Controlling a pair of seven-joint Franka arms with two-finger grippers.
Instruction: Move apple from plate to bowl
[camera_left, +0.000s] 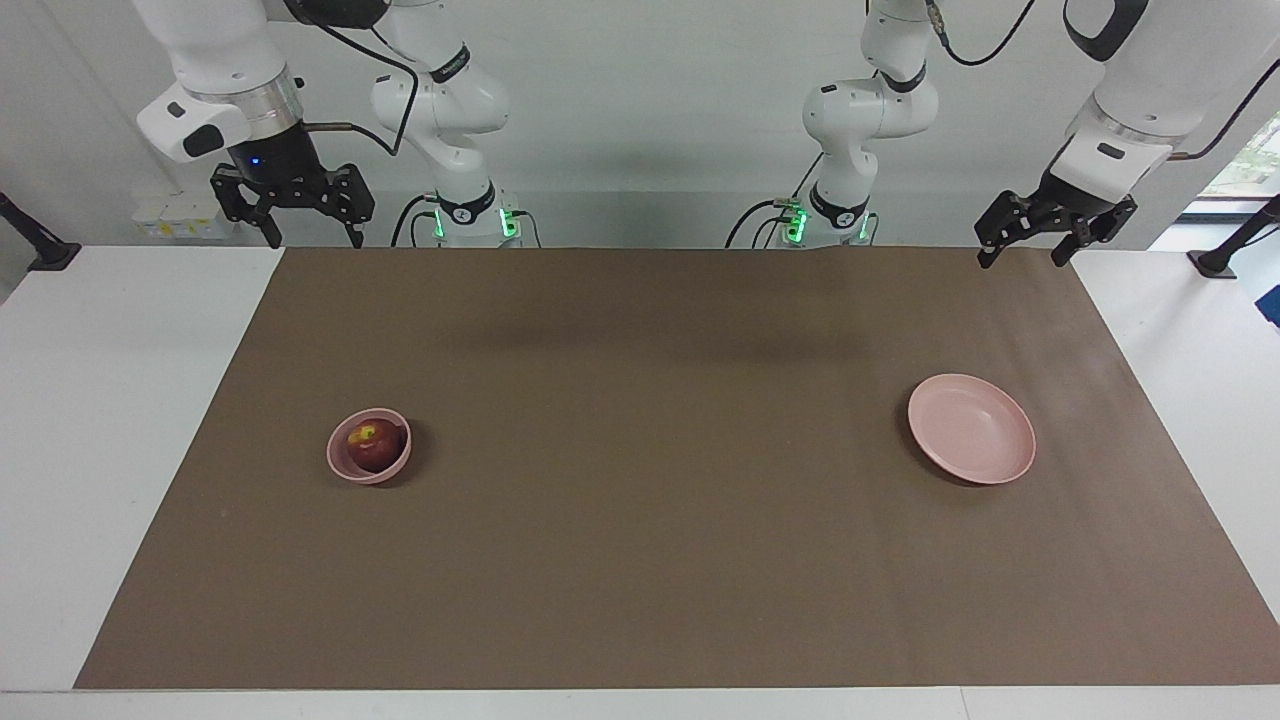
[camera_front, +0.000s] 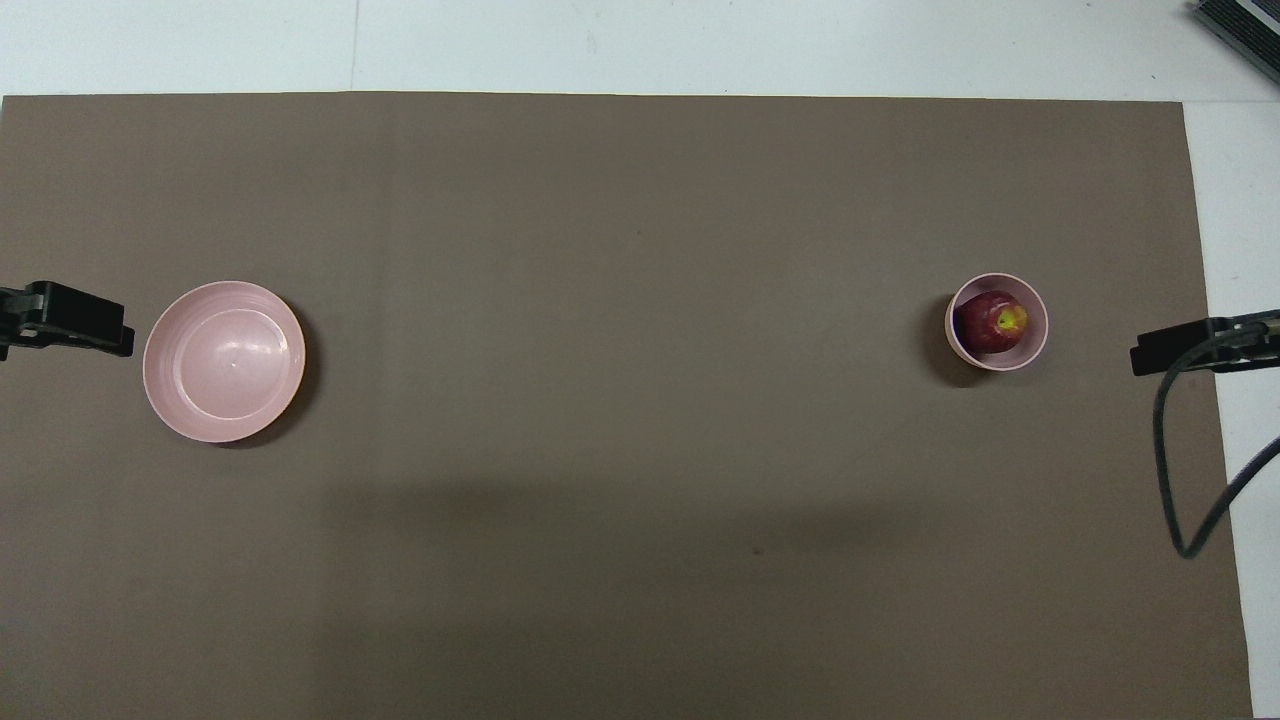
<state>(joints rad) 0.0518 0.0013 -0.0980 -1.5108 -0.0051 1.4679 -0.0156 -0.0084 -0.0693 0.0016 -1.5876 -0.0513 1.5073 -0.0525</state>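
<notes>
Small dark red apple (camera_left: 376, 445) sits in the deep pale pink bowl (camera_left: 343, 463), right gripper (camera_left: 293, 205) released, raised above the bowl. Wide shallow pink plate (camera_left: 985, 460) bare; left gripper (camera_left: 1037, 232) waits open. Apple likely firm, smooth, slippery: grip across its widest middle.

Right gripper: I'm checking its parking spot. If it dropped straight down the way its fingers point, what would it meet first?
Probably the small pink bowl with the apple in it, at the right arm's end. The open right gripper holds nothing.
</notes>
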